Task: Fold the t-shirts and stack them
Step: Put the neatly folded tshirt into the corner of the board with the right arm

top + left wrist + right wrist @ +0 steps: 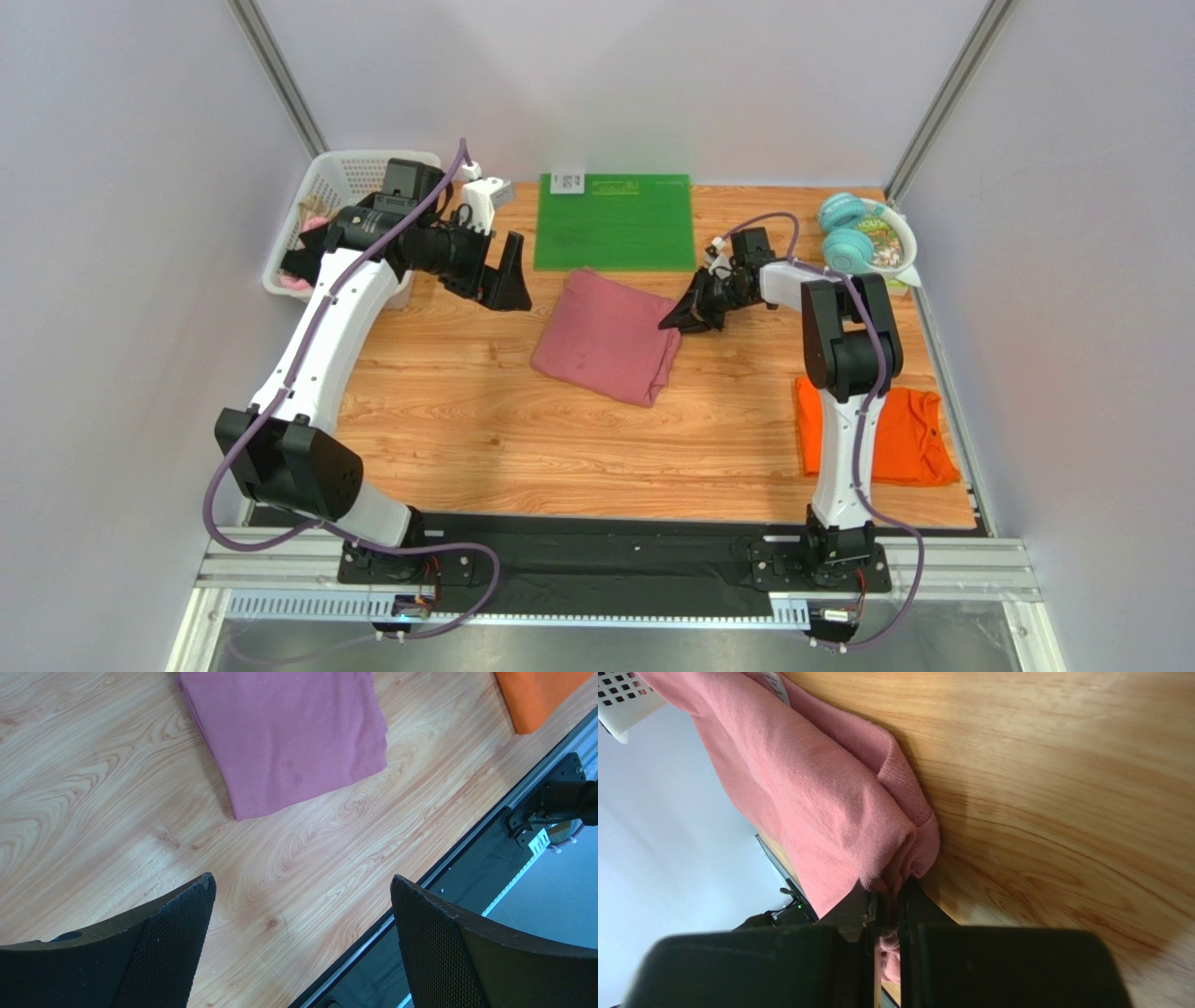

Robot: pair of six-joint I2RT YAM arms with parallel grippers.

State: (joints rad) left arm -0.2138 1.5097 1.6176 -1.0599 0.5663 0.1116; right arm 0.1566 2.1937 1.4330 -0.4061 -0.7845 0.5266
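Wood-grain surface (477, 434), enclosed by pale walls.

Item 1: pink t-shirt (606, 336), folded into a compact, roughly rectangular bundle. It lies near the middle of the surface and sits askew to the edges. Its right-hand corner (906, 840) is bunched and drawn into a small peak.

Item 2: right fingers (687, 319), low at that corner. They are pinched nearly together, with a fold of the pink cloth caught between them.

Item 3: left fingers (508, 287), spread wide and holding nothing. They hang above bare wood to the left of the pink t-shirt, clear of it.

Item 4: orange t-shirt (919, 434), lying flat near the right edge of the surface, well apart from the pink one and partly hidden behind the right arm.

Item 5: green mat (615, 221), flat at the far edge, just beyond the pink t-shirt.

Item 6: white basket (344, 175) at the far left corner, with cloth inside.

Item 7: white bowl (905, 259) at the far right corner, with teal round objects beside it.
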